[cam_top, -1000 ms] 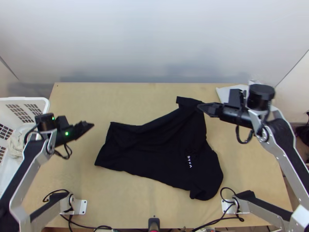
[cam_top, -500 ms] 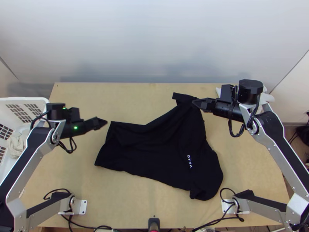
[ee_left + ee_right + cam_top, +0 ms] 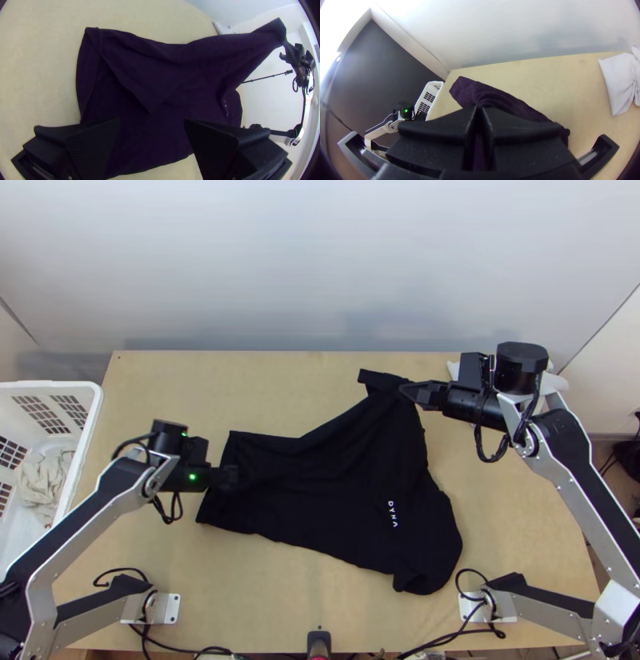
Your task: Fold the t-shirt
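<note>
The black t-shirt (image 3: 328,492) lies unevenly spread, its left part wide and a loose flap folded over there, its upper right part raised to a gripper. Over the shirt's left end is my left gripper (image 3: 232,477); in the left wrist view the left gripper (image 3: 152,121) has its fingers wide apart above the cloth. At the shirt's upper right corner my right gripper (image 3: 405,390) is shut on the fabric; in the right wrist view the right gripper (image 3: 479,110) has its fingertips together, with dark cloth (image 3: 506,100) beyond and below them.
A white basket (image 3: 90,390) holding pale cloth (image 3: 44,480) stands at the table's left edge. Behind the right gripper, a white cloth or bag (image 3: 620,80) lies at the back right. Bare wooden table (image 3: 184,380) extends behind the shirt and along its near side.
The left gripper has moved right and toward the near side, from beside the shirt to over its left end. My right gripper has shifted slightly left and back with the held corner.
</note>
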Robot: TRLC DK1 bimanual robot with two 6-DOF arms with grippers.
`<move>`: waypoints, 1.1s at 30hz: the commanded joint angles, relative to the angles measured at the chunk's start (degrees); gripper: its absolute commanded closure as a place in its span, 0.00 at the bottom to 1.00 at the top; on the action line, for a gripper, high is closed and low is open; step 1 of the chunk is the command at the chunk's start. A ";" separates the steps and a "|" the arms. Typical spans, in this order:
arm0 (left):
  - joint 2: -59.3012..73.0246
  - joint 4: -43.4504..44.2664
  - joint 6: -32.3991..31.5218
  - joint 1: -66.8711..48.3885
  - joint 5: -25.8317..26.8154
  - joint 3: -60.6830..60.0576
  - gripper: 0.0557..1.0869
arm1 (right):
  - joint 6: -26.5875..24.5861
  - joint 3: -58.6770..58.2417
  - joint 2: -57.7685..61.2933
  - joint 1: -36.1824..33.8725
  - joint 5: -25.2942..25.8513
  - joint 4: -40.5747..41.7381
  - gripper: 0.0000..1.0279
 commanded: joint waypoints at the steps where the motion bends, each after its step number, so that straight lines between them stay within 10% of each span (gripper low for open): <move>1: 2.32 5.60 0.05 -4.93 -0.39 -3.72 0.07 | 0.05 0.19 -0.13 -0.09 -0.08 -0.32 0.97; 21: 10.05 20.27 -5.84 -7.30 -8.04 -3.64 0.07 | -0.13 1.07 -0.57 -0.18 -0.08 -1.55 0.97; 33: 14.36 20.01 -9.44 -10.73 -2.42 -2.49 0.20 | -1.01 1.15 -0.57 -0.27 -0.08 -2.52 0.97</move>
